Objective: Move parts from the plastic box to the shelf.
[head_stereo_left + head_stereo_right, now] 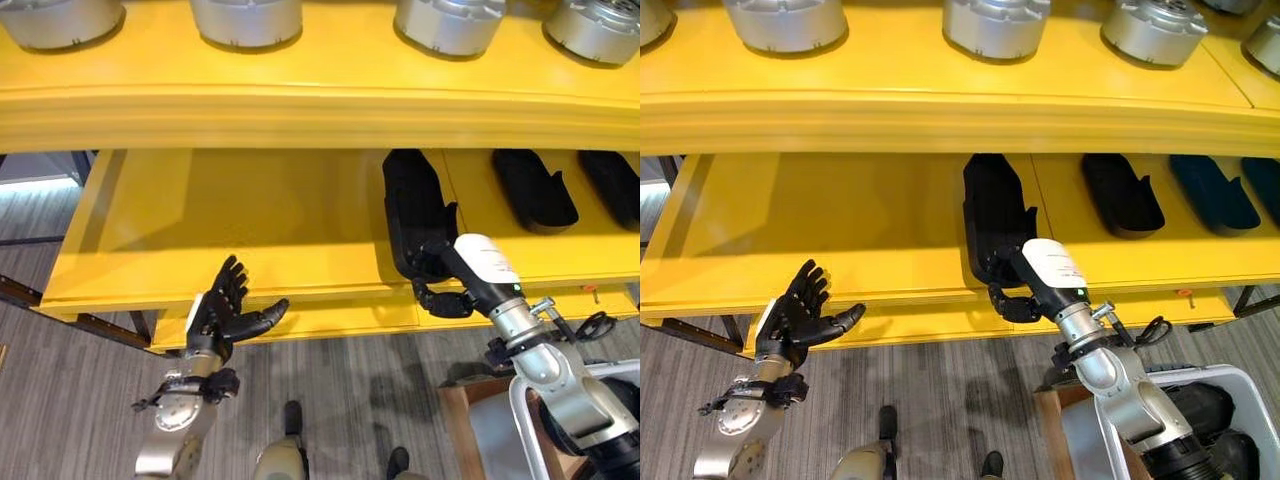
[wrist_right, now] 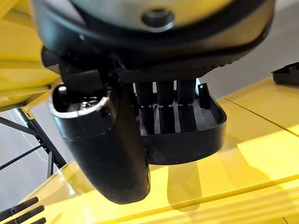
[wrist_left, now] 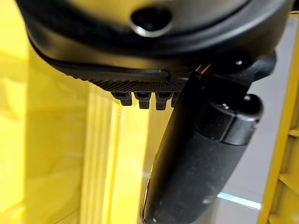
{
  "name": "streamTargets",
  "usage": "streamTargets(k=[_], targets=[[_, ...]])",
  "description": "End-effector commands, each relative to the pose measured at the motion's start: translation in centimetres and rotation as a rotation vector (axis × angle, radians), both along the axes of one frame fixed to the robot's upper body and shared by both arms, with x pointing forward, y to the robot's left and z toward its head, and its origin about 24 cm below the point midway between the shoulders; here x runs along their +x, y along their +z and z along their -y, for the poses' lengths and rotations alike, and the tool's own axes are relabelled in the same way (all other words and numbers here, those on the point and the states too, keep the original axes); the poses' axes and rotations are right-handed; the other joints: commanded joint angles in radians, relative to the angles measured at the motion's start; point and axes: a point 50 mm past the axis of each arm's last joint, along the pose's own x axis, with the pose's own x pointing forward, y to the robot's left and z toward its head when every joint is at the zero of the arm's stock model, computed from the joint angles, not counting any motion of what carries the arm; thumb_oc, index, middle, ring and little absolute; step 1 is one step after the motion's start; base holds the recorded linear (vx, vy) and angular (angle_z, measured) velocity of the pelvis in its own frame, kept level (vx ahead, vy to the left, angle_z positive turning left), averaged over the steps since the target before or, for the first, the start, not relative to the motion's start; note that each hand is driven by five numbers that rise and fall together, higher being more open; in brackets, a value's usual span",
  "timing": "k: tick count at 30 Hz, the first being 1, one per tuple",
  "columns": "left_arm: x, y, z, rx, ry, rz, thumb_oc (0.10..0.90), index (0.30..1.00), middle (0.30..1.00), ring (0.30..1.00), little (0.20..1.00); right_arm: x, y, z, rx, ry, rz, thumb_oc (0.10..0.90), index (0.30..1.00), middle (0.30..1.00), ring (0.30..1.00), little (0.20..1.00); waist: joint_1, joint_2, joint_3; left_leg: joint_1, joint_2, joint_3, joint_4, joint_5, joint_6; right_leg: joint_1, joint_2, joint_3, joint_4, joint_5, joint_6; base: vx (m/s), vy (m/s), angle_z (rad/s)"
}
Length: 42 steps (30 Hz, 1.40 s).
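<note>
A long black tray-shaped part [image 1: 415, 210] is held just above the lower yellow shelf [image 1: 250, 230], its near end at the shelf's front edge. My right hand [image 1: 1045, 265] is shut on that near end. In the right wrist view its fingers [image 2: 161, 109] reach over the rim into the part [image 2: 205, 135] and the thumb [image 2: 117, 154] sits below it. My left hand [image 1: 222, 310] is open and holds nothing, just in front of the shelf's front edge on the left. The pale plastic box [image 1: 1240, 385] at the lower right holds more black parts [image 1: 1205, 410].
Three more dark parts [image 1: 533, 188] [image 1: 610, 185] lie on the same shelf to the right. Several silver round parts [image 1: 245, 20] stand on the upper shelf. The left half of the lower shelf is bare. Grey wood-look floor lies below.
</note>
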Motion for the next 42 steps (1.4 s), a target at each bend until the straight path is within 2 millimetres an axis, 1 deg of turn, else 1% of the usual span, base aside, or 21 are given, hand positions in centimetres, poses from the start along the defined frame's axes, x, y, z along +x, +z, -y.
streamTargets(k=[1,3,4,5,6,8,9,10,12,13,14,15,16,17,18,20,25,31,34,38,42], targets=[[0.7,4.8,0.4,0.023,-0.047,0.249,0.900,1.000,1.000,1.000,1.000,1.5,6.3,-1.4,0.020,0.078,0.292,0.400,0.300,0.300,0.300,0.300,0.003,-0.019,-0.072,-0.049,0.083,-0.003,0.132,-0.103,-0.031,0.021,-0.062,-0.023,0.039,0.080,0.043,0.00,0.050,-0.02],[0.7,4.9,0.4,0.026,-0.051,0.253,0.900,1.000,1.000,1.000,1.000,1.7,6.3,-1.5,0.020,0.079,0.290,0.400,0.300,0.300,0.300,0.300,0.008,-0.021,-0.068,-0.059,0.080,-0.005,0.146,-0.110,-0.029,0.019,-0.066,-0.026,0.041,0.083,0.046,0.00,0.053,-0.05],[0.8,5.0,0.5,0.028,-0.059,0.258,0.900,1.000,1.000,1.000,1.000,2.2,6.4,-1.5,0.021,0.074,0.281,0.400,0.300,0.300,0.300,0.300,0.019,-0.023,-0.062,-0.077,0.067,-0.011,0.175,-0.132,-0.017,0.013,-0.081,-0.036,0.059,0.087,0.051,0.01,0.182,-0.04],[0.9,5.0,0.5,0.032,-0.061,0.254,0.900,1.000,1.000,1.000,1.000,2.7,6.2,-1.8,0.029,0.078,0.272,0.400,0.300,0.300,0.300,0.300,0.027,-0.019,-0.048,-0.066,0.046,-0.012,0.176,-0.155,0.007,-0.018,-0.109,-0.037,0.141,0.112,0.053,0.01,0.181,0.04],[0.9,5.0,0.5,0.032,-0.060,0.255,0.900,1.000,1.000,1.000,1.000,2.7,6.2,-1.8,0.029,0.079,0.272,0.400,0.300,0.300,0.300,0.300,0.027,-0.020,-0.049,-0.067,0.046,-0.011,0.175,-0.154,0.007,-0.020,-0.110,-0.036,0.141,0.112,0.053,0.01,0.159,0.05],[1.0,5.1,0.7,0.036,-0.074,0.257,0.900,1.000,1.000,1.000,1.000,3.1,6.0,-2.0,0.019,0.074,0.256,0.400,0.300,0.300,0.300,0.300,0.026,-0.009,-0.025,-0.049,0.027,-0.021,0.174,-0.171,0.026,-0.068,-0.130,-0.021,0.253,0.178,0.050,-0.02,0.118,0.10],[1.1,5.4,0.8,0.041,-0.085,0.267,0.900,1.000,1.000,1.000,1.000,3.4,6.0,-1.9,0.014,0.068,0.254,0.400,0.300,0.300,0.300,0.300,0.022,-0.003,-0.014,-0.046,0.015,-0.029,0.164,-0.163,0.036,-0.093,-0.134,-0.006,0.296,0.210,0.044,-0.05,0.168,0.14],[1.3,5.8,1.0,0.058,-0.105,0.280,0.900,1.000,1.000,1.000,1.000,3.8,6.3,-1.9,0.012,0.061,0.261,0.400,0.300,0.300,0.300,0.300,0.018,0.016,0.018,-0.037,0.008,-0.056,0.158,-0.166,0.048,-0.138,-0.115,0.015,0.390,0.209,0.034,-0.06,0.146,0.24],[1.5,6.0,1.0,0.080,-0.113,0.289,0.900,1.000,1.000,1.000,1.000,4.2,7.0,-2.1,0.007,0.058,0.288,0.400,0.300,0.300,0.300,0.300,0.032,0.025,0.036,-0.022,0.006,-0.055,0.160,-0.197,0.046,-0.171,-0.152,-0.028,0.390,0.193,0.037,0.00,0.058,0.44],[1.5,6.1,1.0,0.080,-0.111,0.292,0.900,1.000,1.000,1.000,1.000,4.3,7.1,-2.1,0.007,0.059,0.291,0.400,0.300,0.300,0.300,0.300,0.030,0.025,0.043,-0.027,0.006,-0.046,0.163,-0.186,0.051,-0.171,-0.156,-0.040,0.386,0.199,0.027,-0.03,-0.070,0.32],[1.6,6.4,0.7,0.077,-0.099,0.303,0.900,1.000,1.000,1.000,1.000,5.1,8.2,-2.1,-0.002,0.046,0.316,0.400,0.300,0.300,0.300,0.300,0.036,0.030,0.071,-0.024,0.015,-0.049,0.170,-0.189,0.036,-0.211,-0.175,-0.053,0.297,0.183,0.026,-0.11,-0.136,0.01],[1.7,6.6,0.3,0.072,-0.078,0.316,0.900,1.000,1.000,1.000,1.000,5.6,9.3,-2.3,-0.005,0.046,0.346,0.400,0.300,0.300,0.300,0.300,0.037,0.033,0.091,-0.029,0.029,-0.051,0.188,-0.190,0.021,-0.222,-0.186,-0.065,0.225,0.195,0.032,-0.05,-0.291,-0.28],[1.6,6.7,0.0,0.060,-0.061,0.322,0.900,1.000,1.000,1.000,1.000,5.6,9.7,-2.2,-0.011,0.043,0.354,0.400,0.300,0.300,0.300,0.300,0.046,0.016,0.094,-0.054,0.038,-0.059,0.236,-0.195,-0.001,-0.193,-0.201,-0.085,0.139,0.201,0.038,-0.02,-0.265,-0.02],[1.5,6.5,0.2,0.040,-0.070,0.315,0.900,1.000,1.000,1.000,1.000,5.6,9.8,-2.0,-0.019,0.046,0.353,0.400,0.300,0.300,0.300,0.300,0.051,0.015,0.095,-0.073,0.046,-0.066,0.263,-0.202,-0.008,-0.173,-0.203,-0.108,0.153,0.190,0.042,-0.05,-0.298,0.40],[1.7,6.4,0.7,0.015,-0.093,0.315,0.900,1.000,1.000,1.000,1.000,6.0,10.6,-1.4,-0.053,0.029,0.358,0.400,0.300,0.300,0.300,0.300,0.046,0.010,0.093,-0.104,0.052,-0.086,0.256,-0.178,-0.025,-0.182,-0.163,-0.082,0.156,0.147,0.030,-0.09,-0.248,0.98],[1.4,6.8,0.9,0.027,-0.126,0.326,0.900,1.000,1.000,1.000,1.000,6.6,12.6,-0.4,-0.087,0.001,0.389,0.400,0.300,0.300,0.300,0.300,0.050,0.030,0.103,-0.131,0.089,-0.107,0.242,-0.142,-0.053,-0.197,-0.144,-0.121,0.181,0.114,0.022,-0.14,-0.322,0.58],[1.2,6.6,0.2,0.037,-0.121,0.309,0.900,1.000,1.000,1.000,1.000,7.1,14.7,0.0,-0.175,0.006,0.399,0.400,0.300,0.300,0.300,0.300,0.052,0.055,0.123,-0.138,0.139,-0.120,0.211,-0.111,-0.085,-0.228,-0.112,-0.140,0.221,0.075,0.015,-0.04,-0.187,-0.15],[1.1,7.1,0.0,0.055,-0.136,0.319,0.900,1.000,1.000,1.000,1.000,7.9,15.8,1.2,-0.238,-0.049,0.386,0.400,0.300,0.300,0.300,0.300,0.057,0.069,0.134,-0.140,0.162,-0.121,0.160,-0.076,-0.103,-0.254,-0.088,-0.150,0.229,0.059,0.008,0.01,-0.118,0.05],[1.3,7.3,0.2,0.048,-0.138,0.332,0.900,1.000,1.000,1.000,1.000,8.9,15.3,2.1,-0.215,-0.110,0.348,0.400,0.300,0.300,0.300,0.300,0.059,0.076,0.139,-0.148,0.167,-0.122,0.153,-0.069,-0.107,-0.268,-0.080,-0.156,0.233,0.055,0.005,0.01,-0.067,0.06],[1.3,7.5,0.3,0.033,-0.137,0.343,0.900,1.000,1.000,1.000,1.000,10.0,15.1,2.1,-0.226,-0.136,0.319,0.400,0.300,0.300,0.300,0.300,0.066,0.078,0.146,-0.151,0.173,-0.120,0.153,-0.069,-0.109,-0.281,-0.075,-0.151,0.240,0.053,0.003,0.00,0.000,0.00],[1.3,7.5,0.3,0.031,-0.136,0.342,0.900,1.000,1.000,1.000,1.000,10.2,15.2,1.5,-0.251,-0.121,0.316,0.400,0.300,0.300,0.300,0.300,0.066,0.079,0.149,-0.152,0.173,-0.120,0.150,-0.067,-0.109,-0.284,-0.073,-0.152,0.244,0.051,0.002,0.00,0.000,0.00]])
